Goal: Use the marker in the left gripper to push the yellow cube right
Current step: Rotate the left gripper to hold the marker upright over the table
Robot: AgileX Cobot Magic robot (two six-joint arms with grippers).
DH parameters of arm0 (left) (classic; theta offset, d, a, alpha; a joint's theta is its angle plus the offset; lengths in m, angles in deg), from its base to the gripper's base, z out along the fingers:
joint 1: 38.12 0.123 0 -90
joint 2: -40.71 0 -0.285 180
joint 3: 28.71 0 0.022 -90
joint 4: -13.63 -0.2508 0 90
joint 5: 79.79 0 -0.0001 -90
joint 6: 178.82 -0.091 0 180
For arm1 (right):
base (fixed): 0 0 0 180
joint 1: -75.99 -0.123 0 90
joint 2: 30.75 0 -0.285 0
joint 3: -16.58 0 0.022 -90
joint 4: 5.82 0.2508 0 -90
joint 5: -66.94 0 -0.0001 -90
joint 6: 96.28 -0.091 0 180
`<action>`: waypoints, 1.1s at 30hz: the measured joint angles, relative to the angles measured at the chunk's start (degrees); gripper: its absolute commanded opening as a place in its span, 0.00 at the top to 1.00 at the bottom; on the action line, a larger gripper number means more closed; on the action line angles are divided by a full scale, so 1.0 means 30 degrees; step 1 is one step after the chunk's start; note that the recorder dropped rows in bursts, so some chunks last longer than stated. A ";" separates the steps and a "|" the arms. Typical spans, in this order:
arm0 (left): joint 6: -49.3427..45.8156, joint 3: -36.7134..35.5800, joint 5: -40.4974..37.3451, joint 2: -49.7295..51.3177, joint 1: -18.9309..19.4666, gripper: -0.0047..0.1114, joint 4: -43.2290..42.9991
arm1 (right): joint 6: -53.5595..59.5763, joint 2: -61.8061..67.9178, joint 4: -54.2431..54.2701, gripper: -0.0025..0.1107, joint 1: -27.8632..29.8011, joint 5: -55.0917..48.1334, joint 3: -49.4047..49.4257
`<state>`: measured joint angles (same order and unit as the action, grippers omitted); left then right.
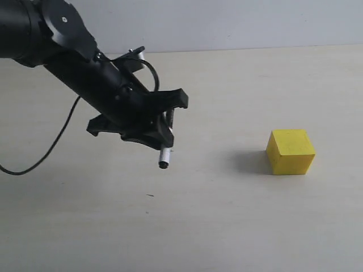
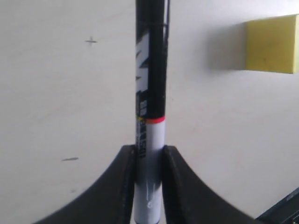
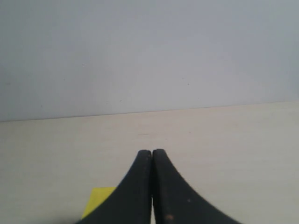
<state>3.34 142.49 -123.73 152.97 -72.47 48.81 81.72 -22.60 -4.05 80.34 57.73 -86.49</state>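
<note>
Exterior view: the yellow cube (image 1: 290,152) sits on the table (image 1: 227,226) at about 3 o'clock from the marker (image 1: 164,156), well apart from it, with bare surface between them. The marker's long axis runs nearly upright, dark tip down. The tip hangs clear of the surface. The left gripper (image 1: 163,135) is the only arm in this view, so the push is its job, and by my judgement it calls for a sweep toward 3 o'clock with the tip kept low. Left wrist view shows the left gripper (image 2: 149,151) clamped narrowly on the marker's (image 2: 150,93) white barrel. The right gripper (image 3: 152,154) has its jaws pressed together, holding nothing.
</note>
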 measured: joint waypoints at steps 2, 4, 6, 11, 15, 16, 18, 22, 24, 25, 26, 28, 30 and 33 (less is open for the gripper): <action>0.1198 0.0000 0.0710 0.0227 -0.0626 0.96 -0.0074 | 0.0000 0.0000 0.0000 0.98 0.0000 0.0000 0.0000; 0.2691 0.0000 0.1292 0.0673 -0.1110 0.96 -0.0654 | 0.0000 0.0000 0.0000 0.98 0.0000 0.0000 0.0000; 0.4032 0.0000 0.1757 0.1161 -0.1347 0.96 -0.1563 | 0.0000 0.0000 0.0000 0.98 0.0000 0.0000 0.0000; 0.5833 0.0000 0.2186 0.2065 -0.1538 0.96 -0.3153 | 0.0000 0.0000 0.0000 0.98 0.0000 0.0000 0.0000; 0.6655 0.0000 0.2591 0.2491 -0.1538 0.96 -0.3900 | 0.0000 0.0000 0.0000 0.98 0.0000 0.0000 0.0000; 0.6697 0.0000 0.2826 0.2596 -0.1538 0.96 -0.3980 | 0.0000 0.0000 0.0000 0.98 0.0000 0.0000 0.0000; 0.6777 0.0000 0.3139 0.2840 -0.1538 0.96 -0.4054 | 0.0000 0.0000 0.0000 0.98 0.0000 0.0000 0.0000; 0.6854 0.0394 0.3096 0.3447 -0.1538 0.96 -0.4332 | 0.0000 0.0000 0.0000 0.98 0.0000 0.0000 0.0000; 0.6854 0.0849 0.2844 0.3704 -0.1538 0.96 -0.4332 | 0.0000 0.0000 0.0000 0.98 0.0000 0.0000 0.0000; 0.6854 0.1028 0.2705 0.3786 -0.1538 0.96 -0.4332 | 0.0000 0.0000 0.0000 0.98 0.0000 0.0000 0.0000; 0.6854 0.1269 0.2567 0.3982 -0.1538 0.96 -0.4332 | 0.0000 0.0000 0.0000 0.98 0.0000 0.0000 0.0000; 0.6854 0.1512 0.2268 0.4245 -0.1538 0.96 -0.4332 | 0.0000 0.0000 0.0000 0.98 0.0000 0.0000 0.0000; 0.6854 0.1591 0.2183 0.4527 -0.1538 0.96 -0.4332 | 0.0000 0.0000 0.0000 0.98 0.0000 0.0000 0.0000; 0.6854 0.1591 0.2104 0.4837 -0.1538 0.96 -0.4332 | 0.0000 0.0000 0.0000 0.98 0.0000 0.0000 0.0000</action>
<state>23.90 147.26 -117.42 167.48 -77.08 35.81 81.72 -22.60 -4.05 80.34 57.73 -86.49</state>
